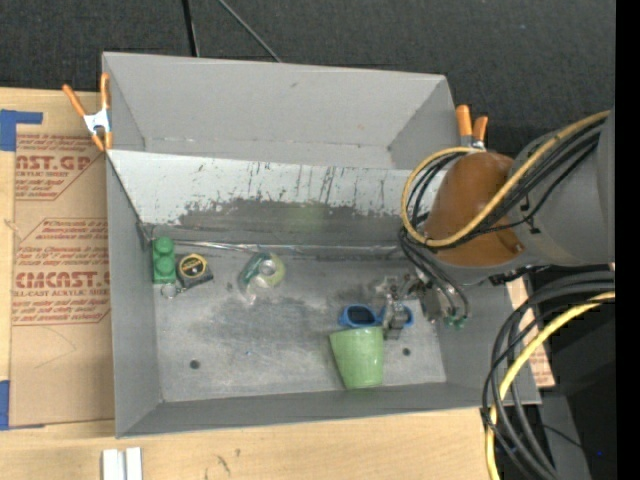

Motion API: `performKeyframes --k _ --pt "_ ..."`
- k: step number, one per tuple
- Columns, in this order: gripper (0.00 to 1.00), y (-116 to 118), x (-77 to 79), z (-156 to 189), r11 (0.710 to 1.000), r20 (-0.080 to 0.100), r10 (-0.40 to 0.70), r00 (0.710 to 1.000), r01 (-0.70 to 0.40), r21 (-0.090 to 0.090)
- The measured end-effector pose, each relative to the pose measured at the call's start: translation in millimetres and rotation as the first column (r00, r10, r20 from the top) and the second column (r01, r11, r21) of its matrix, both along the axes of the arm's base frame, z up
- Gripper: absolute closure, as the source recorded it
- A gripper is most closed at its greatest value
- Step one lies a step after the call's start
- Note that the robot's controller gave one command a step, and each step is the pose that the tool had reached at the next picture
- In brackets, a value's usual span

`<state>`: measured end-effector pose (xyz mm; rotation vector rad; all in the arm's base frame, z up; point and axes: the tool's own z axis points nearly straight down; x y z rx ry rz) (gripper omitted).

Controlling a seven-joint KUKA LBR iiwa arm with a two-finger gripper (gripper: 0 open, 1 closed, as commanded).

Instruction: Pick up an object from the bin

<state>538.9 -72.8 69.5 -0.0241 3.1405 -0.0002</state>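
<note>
tool just beside blue rounded piece | smooth green cup near | opening: cannot tell

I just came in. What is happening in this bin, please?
A robot arm comes into the grey bin from the right. Its pincer is low on the bin's right side, beside a small blue thing and close to a green cup. Whether it grips anything cannot be told. Far from it, on the left, lie a green block, a tape measure and a clear roll.
</note>
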Motion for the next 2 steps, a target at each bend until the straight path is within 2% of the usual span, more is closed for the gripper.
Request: performKeyframes --k 1,2 --pt "1.00 -6.4 -6.4 118.6 1.000 0.009 0.012 1.000 -0.012 -0.002" --pt "1.00 -10.4 -8.1 185.2 1.000 0.009 0.018 1.000 -0.018 -0.002"
